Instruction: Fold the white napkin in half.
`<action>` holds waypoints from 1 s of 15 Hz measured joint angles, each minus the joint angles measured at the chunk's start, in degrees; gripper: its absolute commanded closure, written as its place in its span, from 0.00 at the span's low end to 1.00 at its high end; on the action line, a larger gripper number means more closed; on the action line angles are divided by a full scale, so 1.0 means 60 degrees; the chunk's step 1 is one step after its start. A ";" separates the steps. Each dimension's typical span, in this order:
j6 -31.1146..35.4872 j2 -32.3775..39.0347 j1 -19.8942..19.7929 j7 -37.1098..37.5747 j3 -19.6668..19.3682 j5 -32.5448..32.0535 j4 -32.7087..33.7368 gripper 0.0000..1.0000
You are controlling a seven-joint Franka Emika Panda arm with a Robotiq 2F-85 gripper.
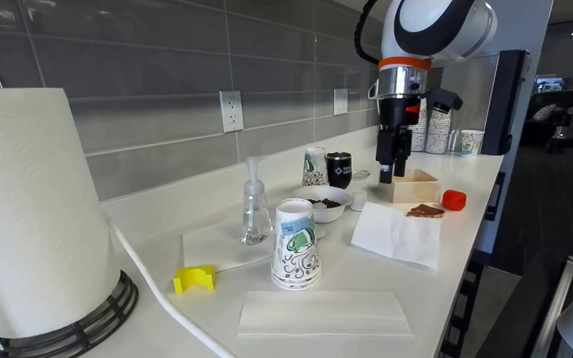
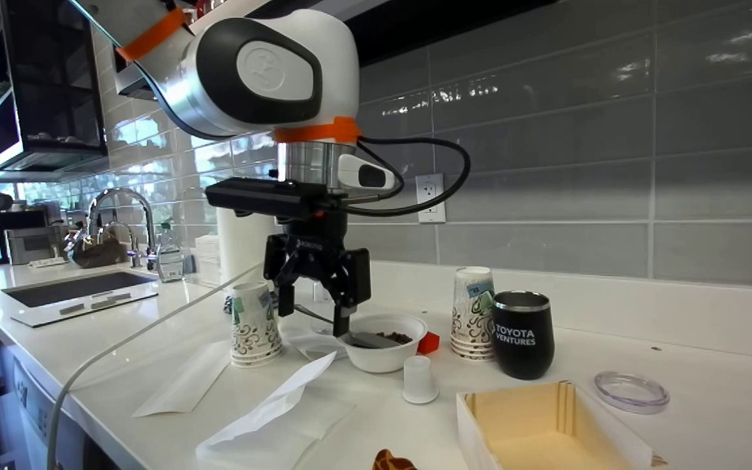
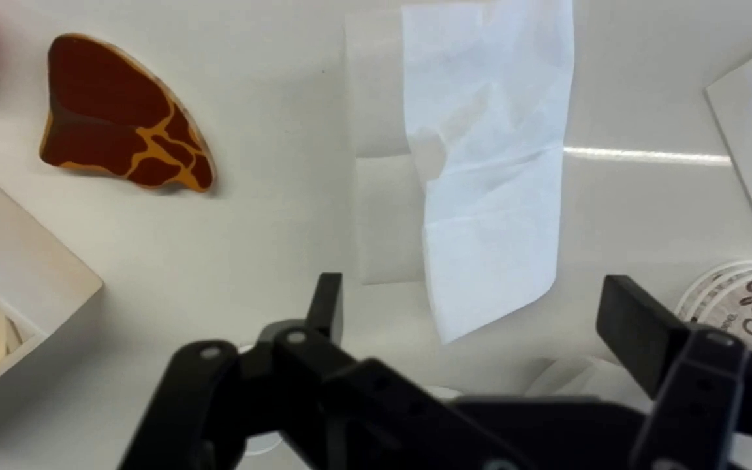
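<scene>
White tabletop (image 1: 351, 276), grey tile (image 1: 167, 114) behind. Our pincer (image 3: 472, 304) hangs spread, empty; we've got the napkin (image 3: 490, 196) on the tabletop below, partly doubled over, long axis aimed into the gap.

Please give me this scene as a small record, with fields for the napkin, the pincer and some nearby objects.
White napkin: partly folded, one flap raised, a strip of the lower layer uncovered
Fold: apparently not yet finished
Pincer: open, holding nothing, above the counter
Meat-shaped piece: lying flat, apart from the napkin
Box: open-topped, apart from the napkin
</scene>
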 measured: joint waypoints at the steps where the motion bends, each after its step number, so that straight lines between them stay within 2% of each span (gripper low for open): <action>1: -0.0140 0.0001 0.0113 -0.0034 0.0061 0.0001 -0.0004 0.00; 8: -0.1475 0.0347 0.0878 -0.0662 0.0319 0.0127 -0.0113 0.00; 12: -0.1502 0.1000 0.0995 -0.1689 0.0268 0.0644 -0.0078 0.00; 15: -0.1121 0.1490 0.0993 -0.2220 0.0242 0.0891 -0.0023 0.00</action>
